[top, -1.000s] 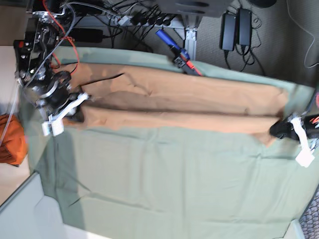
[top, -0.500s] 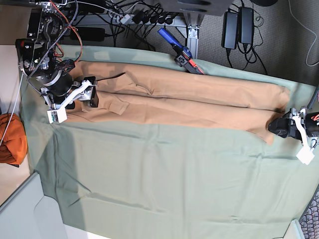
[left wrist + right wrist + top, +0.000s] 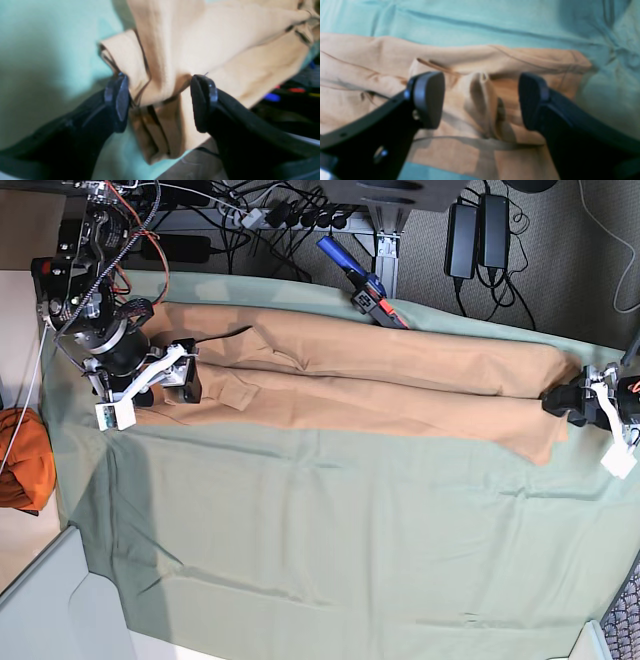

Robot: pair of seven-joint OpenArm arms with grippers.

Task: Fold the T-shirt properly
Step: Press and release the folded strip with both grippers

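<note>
T-shirt lies as a long tan band across the far half of the green cloth covering the table, folded lengthwise, a crease running along its middle. It reaches from my right arm's side to my left arm's side.

My right gripper hangs over one end of the band with its jaws spread wide. Fabric sits beneath the gap, rumpled into a small ridge, and neither pad pinches it. In the base view this gripper sits at the shirt's end nearest the orange cloth bundle.

My left gripper is at the opposite end. Its jaws stand apart, with a bunched, layered corner of the shirt between them. The fabric brushes both pads; whether it is gripped I cannot tell.
</note>
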